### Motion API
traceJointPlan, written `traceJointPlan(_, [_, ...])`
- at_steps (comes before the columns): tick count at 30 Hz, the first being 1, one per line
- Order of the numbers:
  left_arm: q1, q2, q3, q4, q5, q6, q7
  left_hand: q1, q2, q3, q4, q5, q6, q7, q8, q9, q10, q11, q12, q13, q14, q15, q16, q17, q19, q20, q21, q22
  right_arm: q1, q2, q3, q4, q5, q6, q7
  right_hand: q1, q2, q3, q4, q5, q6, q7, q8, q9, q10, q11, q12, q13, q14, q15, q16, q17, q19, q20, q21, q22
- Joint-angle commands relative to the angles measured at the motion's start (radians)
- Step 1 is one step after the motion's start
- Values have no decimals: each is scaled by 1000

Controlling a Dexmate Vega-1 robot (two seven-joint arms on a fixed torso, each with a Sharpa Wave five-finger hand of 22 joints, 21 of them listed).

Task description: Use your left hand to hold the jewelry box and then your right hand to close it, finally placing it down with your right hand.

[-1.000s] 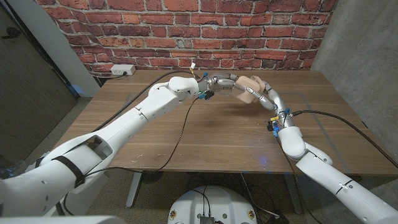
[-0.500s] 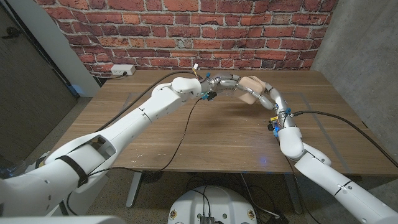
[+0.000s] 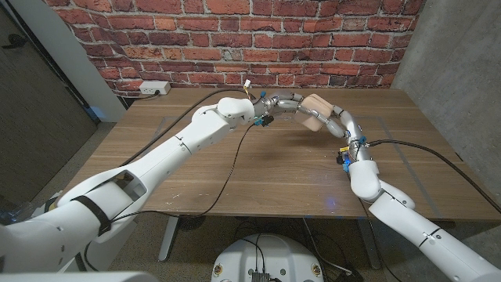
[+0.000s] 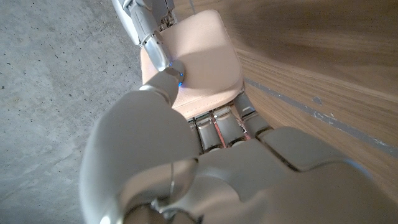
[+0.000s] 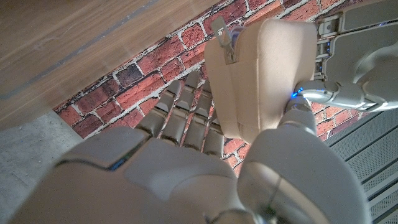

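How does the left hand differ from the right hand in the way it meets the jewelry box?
The left hand reaches the jewelry box from the robot's left side, the right hand from the right. In the left wrist view the left hand's fingers lie under the box; in the right wrist view the right hand's fingers spread behind it. Both touch the box, held above the table.

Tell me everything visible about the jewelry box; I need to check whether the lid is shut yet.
The jewelry box is a small, pale pink, rounded-corner case with a smooth matte, leather-like skin. It is held in the air above the table's far middle, between the left hand and the right hand, both touching it. In the right wrist view its two halves lie together along a seam with a small metal clasp, so it looks closed or nearly so.
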State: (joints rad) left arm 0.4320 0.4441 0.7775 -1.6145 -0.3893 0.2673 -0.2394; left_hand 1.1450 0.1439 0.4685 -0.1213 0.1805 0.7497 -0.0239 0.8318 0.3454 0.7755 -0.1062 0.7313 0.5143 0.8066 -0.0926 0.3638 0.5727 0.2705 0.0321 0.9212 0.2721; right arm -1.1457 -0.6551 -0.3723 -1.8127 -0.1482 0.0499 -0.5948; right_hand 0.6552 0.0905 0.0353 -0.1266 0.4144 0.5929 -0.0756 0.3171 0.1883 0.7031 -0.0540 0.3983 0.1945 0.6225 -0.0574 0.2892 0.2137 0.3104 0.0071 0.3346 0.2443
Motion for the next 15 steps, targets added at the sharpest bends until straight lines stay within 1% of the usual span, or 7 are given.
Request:
traceJointPlan(1, [15,28,1,-40,46,-16,26,-15,5,11,3,6,-1,17,-18,-8,-9,-9,-17,-8,-9,-61,-5,1,-7,3,14,1,6,14,-1,15,-2,28,-21,26,32,8,1,-17,77,-6,14,4,64,3,16,3,23,-111,6,-1,13,8,12,6])
traceJointPlan(2, [17,31,0,-45,51,-17,30,-11,-1,14,-3,6,-19,21,-27,-12,-17,-15,-26,-15,-13,-60,-8,0,-9,3,19,0,7,16,-1,15,-4,26,-24,27,32,8,1,-19,81,-5,15,4,67,6,17,3,27,-112,6,-1,13,8,12,6])
traceJointPlan(4, [20,37,-2,-54,57,-17,31,-13,-7,15,-4,5,-57,14,-46,-19,-24,-16,-36,-22,-24,-62,-17,-3,-13,4,25,-1,8,17,-1,14,-7,25,-26,36,36,11,-1,-26,101,-9,19,4,87,0,23,6,40,-121,7,-2,11,8,14,6])
traceJointPlan(5, [21,40,-2,-58,60,-19,31,-14,-12,15,-6,5,-72,19,-54,-22,-31,-15,-42,-26,-24,-62,-20,-6,-17,5,27,-2,9,17,-2,13,-10,21,-26,39,37,11,-2,-28,106,-11,20,4,92,1,25,7,43,-123,7,-2,12,9,14,6])
traceJointPlan(10, [26,54,-6,-80,70,-17,30,-40,-32,6,2,1,-139,24,-93,-40,-77,-4,-83,-52,-67,-50,-52,-22,-38,8,41,-8,14,23,-4,14,-14,17,-30,50,41,15,-6,-34,117,-11,21,5,103,-1,29,11,52,-123,6,-3,15,7,18,7])
traceJointPlan(12, [27,62,-6,-90,78,-18,29,-51,-36,8,5,2,-185,34,-126,-56,-105,-4,-110,-70,-94,-41,-71,-32,-50,9,52,-13,16,24,-5,18,-15,22,-32,54,43,17,-7,-36,123,-9,22,5,107,0,30,12,58,-123,7,-3,18,8,20,7])
traceJointPlan(15, [29,70,-10,-101,82,-18,25,-68,-49,5,9,1,-226,39,-161,-74,-136,1,-135,-86,-126,-29,-94,-43,-61,8,61,-19,17,28,-5,16,-18,16,-36,59,44,18,-8,-40,124,-10,21,5,112,-1,31,14,61,-128,6,-3,17,5,21,8])
